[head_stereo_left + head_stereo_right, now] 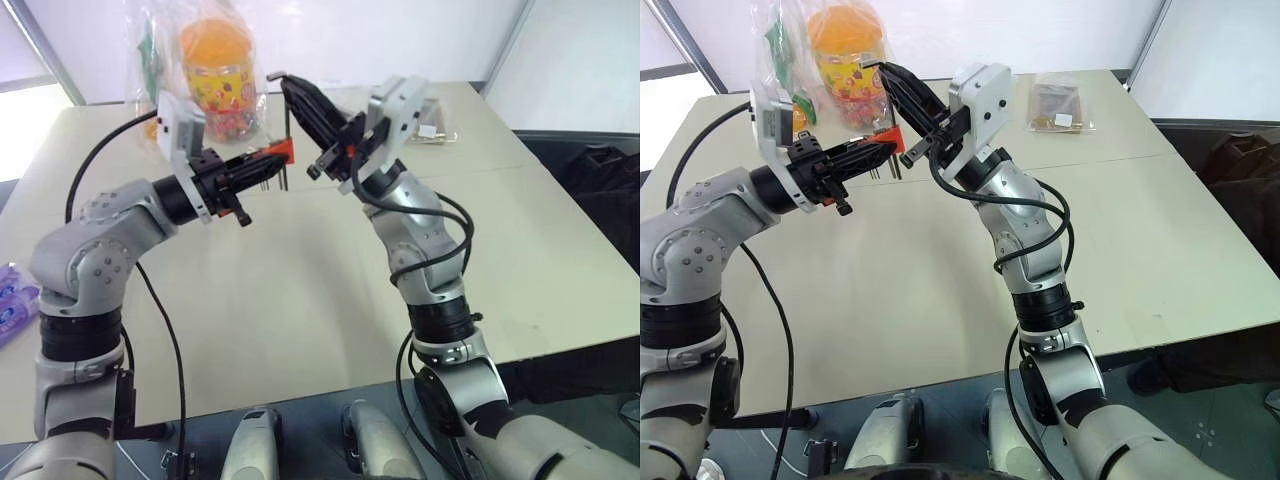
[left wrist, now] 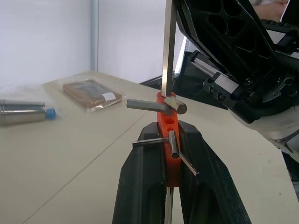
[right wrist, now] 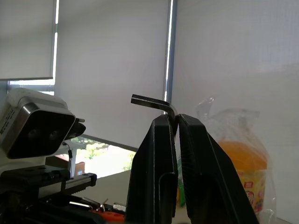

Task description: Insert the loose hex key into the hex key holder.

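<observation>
My left gripper [image 1: 272,158] is shut on the hex key holder [image 2: 168,128], a small red-orange block with short metal keys sticking out sideways; the holder [image 1: 281,150] is held up above the table. The loose hex key [image 2: 168,46] hangs upright, and its lower end meets the holder's top end; how deep it sits I cannot tell. My right gripper [image 3: 176,122] is shut on the loose hex key just below its bend [image 3: 152,101]. Seen from the head, the right gripper [image 1: 292,92] reaches up and left, directly above the holder.
A bagged jar with an orange lid [image 1: 215,70] stands on the table behind the grippers. A clear packet with brown contents [image 1: 1058,105] lies at the far right. A metal cylinder with a blue cap [image 2: 23,112] lies on the beige table [image 1: 300,300].
</observation>
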Motion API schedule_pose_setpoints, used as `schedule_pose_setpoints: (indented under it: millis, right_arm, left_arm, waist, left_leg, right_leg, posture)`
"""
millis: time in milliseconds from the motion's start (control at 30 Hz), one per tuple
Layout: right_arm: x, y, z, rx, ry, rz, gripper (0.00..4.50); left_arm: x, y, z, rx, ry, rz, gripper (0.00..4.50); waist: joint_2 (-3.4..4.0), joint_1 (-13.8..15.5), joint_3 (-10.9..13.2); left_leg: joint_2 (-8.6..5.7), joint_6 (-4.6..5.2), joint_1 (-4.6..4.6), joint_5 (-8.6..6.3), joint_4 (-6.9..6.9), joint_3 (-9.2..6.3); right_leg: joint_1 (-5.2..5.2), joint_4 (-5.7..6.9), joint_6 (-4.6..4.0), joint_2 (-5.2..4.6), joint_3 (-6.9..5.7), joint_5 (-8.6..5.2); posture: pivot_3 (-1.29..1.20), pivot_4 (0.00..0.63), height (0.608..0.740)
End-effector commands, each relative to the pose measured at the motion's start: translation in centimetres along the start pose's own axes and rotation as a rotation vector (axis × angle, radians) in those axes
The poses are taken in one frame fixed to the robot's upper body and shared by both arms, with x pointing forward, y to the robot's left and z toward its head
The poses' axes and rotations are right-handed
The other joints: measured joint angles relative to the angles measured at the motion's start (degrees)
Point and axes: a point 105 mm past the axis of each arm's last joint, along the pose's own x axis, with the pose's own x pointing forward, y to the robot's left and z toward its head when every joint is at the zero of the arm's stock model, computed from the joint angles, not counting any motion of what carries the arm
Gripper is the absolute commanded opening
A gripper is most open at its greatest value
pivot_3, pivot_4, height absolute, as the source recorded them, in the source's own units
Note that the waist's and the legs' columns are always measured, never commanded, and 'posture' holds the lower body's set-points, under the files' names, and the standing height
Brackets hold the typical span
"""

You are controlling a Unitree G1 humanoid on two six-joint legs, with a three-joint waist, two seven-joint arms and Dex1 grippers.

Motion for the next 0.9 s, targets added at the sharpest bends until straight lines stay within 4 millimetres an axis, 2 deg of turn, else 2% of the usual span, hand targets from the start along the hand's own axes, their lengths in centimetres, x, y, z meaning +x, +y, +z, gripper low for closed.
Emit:
schedule_pose_setpoints:
  millis: [33,233,267,300,333,500,633,733,800,900]
  right_arm:
    - [0.3,0.1,1.2,-0.035,-0.038,0.011,0.03]
    - [0.2,0.5,0.7,-0.027,-0.015,0.032,0.03]
    - [0.1,0.6,0.6,-0.022,-0.012,0.037,0.76]
    - [0.0,0.7,0.5,-0.018,-0.009,0.042,1.04]
    - [-0.1,0.9,0.4,-0.013,-0.001,0.048,1.5]
    - [-1.5,0.9,0.1,0.003,0.042,0.06,4.06]
    - [-7.6,-0.9,-0.9,-0.015,0.217,0.013,4.06]
    - [-11.6,-1.6,-1.4,-0.039,0.34,-0.037,4.06]
    - [-13.3,-1.8,-1.1,-0.057,0.39,-0.065,4.06]
    - [-14.6,-2.0,-0.4,-0.084,0.434,-0.095,4.06]
  left_arm:
    - [0.0,-0.6,1.7,0.06,-0.052,-0.025,0.0]
    - [0.1,-0.6,1.7,0.062,-0.052,-0.025,0.0]
    - [0.1,-0.6,1.7,0.063,-0.052,-0.025,0.0]
    - [0.1,-0.6,1.7,0.063,-0.052,-0.025,0.0]
    - [0.1,-0.6,1.7,0.063,-0.052,-0.025,0.0]
    - [0.1,-0.6,1.7,0.062,-0.053,-0.025,0.0]
    - [0.1,-0.8,1.1,0.035,-0.052,-0.014,0.0]
    - [0.2,-0.6,-0.3,-0.023,-0.032,0.012,0.0]
    - [0.3,-0.6,-1.6,-0.077,-0.016,0.024,0.0]
    - [0.7,-1.3,-4.1,-0.169,0.021,0.002,0.0]
  waist:
    - [0.0,0.0,0.0]
    - [0.0,0.0,0.0]
    - [0.0,0.0,0.0]
    - [0.0,0.0,0.0]
    - [0.0,0.0,0.0]
    - [0.0,0.1,0.0]
    - [-0.02,0.9,0.0]
    - [-0.01,1.3,0.0]
    - [0.02,1.4,0.0]
    - [0.03,1.2,0.0]
  left_leg:
    - [0.0,0.0,0.0,0.0,0.0,0.0]
    - [0.0,0.0,0.0,0.0,0.0,0.0]
    - [0.0,0.0,0.0,0.0,0.0,0.0]
    - [0.0,0.0,0.0,0.0,0.0,0.0]
    - [0.0,0.0,0.0,0.0,0.0,0.0]
    - [0.0,0.0,-0.01,0.0,0.0,0.0]
    - [-0.02,0.0,-0.04,0.0,-0.02,-0.05]
    - [-0.05,0.02,-0.06,-0.01,-0.02,0.02]
    - [-0.04,0.02,-0.04,-0.01,-0.03,0.03]
    - [0.03,0.02,-0.01,-0.01,-0.01,0.02]
  right_leg:
    - [0.0,0.0,0.0,0.0,0.0,0.0]
    - [0.0,0.0,0.0,0.0,0.0,0.0]
    - [0.0,0.0,0.0,0.0,0.0,0.0]
    - [0.0,0.0,0.0,0.0,0.0,0.0]
    - [0.0,0.0,0.0,0.0,0.0,0.0]
    - [0.0,-0.02,0.0,0.0,0.0,0.0]
    - [0.07,-0.16,0.01,-0.06,-0.08,-0.01]
    - [0.08,-0.28,0.01,-0.09,-0.05,-0.01]
    - [0.07,-0.28,0.01,-0.06,-0.02,-0.01]
    - [0.07,-0.27,0.01,0.07,0.03,-0.01]
  posture:
    - [0.0,0.15,0.74]
    - [0.0,0.15,0.74]
    - [0.0,0.15,0.74]
    - [0.0,0.15,0.74]
    - [0.0,0.15,0.74]
    - [0.0,0.15,0.74]
    - [0.0,0.15,0.74]
    - [0.0,0.15,0.74]
    - [0.0,0.15,0.74]
    - [0.0,0.15,0.74]
